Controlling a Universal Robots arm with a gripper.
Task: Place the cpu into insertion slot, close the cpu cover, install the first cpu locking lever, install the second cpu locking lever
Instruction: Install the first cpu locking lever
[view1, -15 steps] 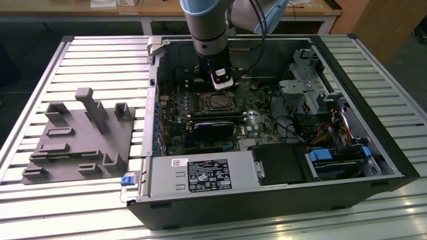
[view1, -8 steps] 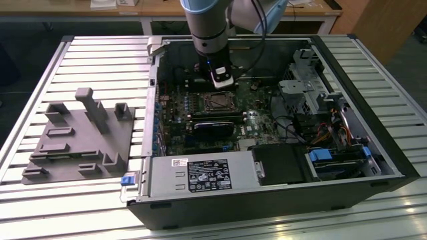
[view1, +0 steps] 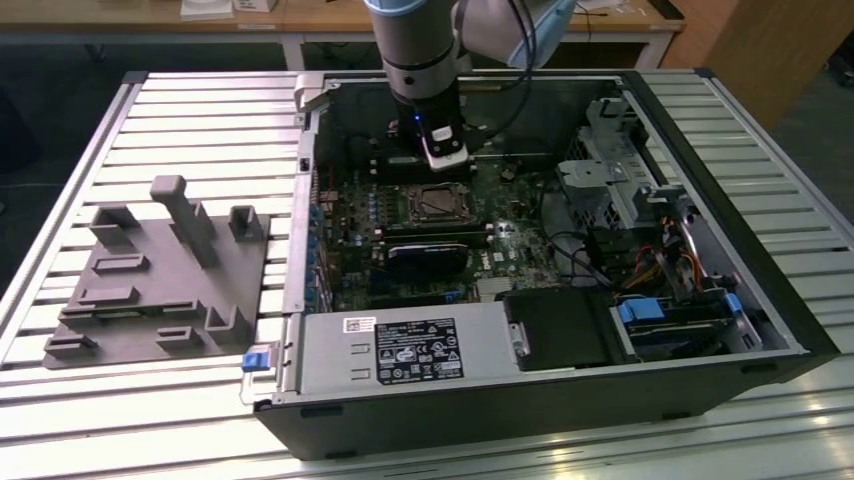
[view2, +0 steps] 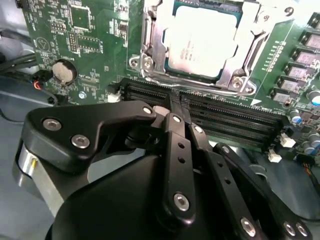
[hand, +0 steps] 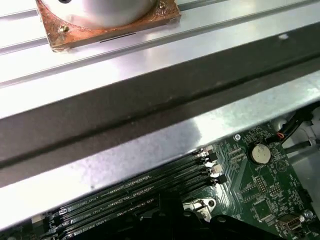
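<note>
The fingers (view2: 178, 102) look pinched together with nothing in them, tips over the memory slots (view2: 220, 117). The cpu (view2: 202, 42) already sits in its socket just beyond the tips, the cpu cover (view2: 240, 47) down around it. Dropping from here risks jabbing those slots.

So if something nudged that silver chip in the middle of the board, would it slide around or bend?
Probably neither. The chip looks like a flat, stiff metal-topped square, so it should not flex. It seems to lie in its socket with the metal frame over its edges, so a nudge would hardly shift it. Likely light, and delicate underneath.
</note>
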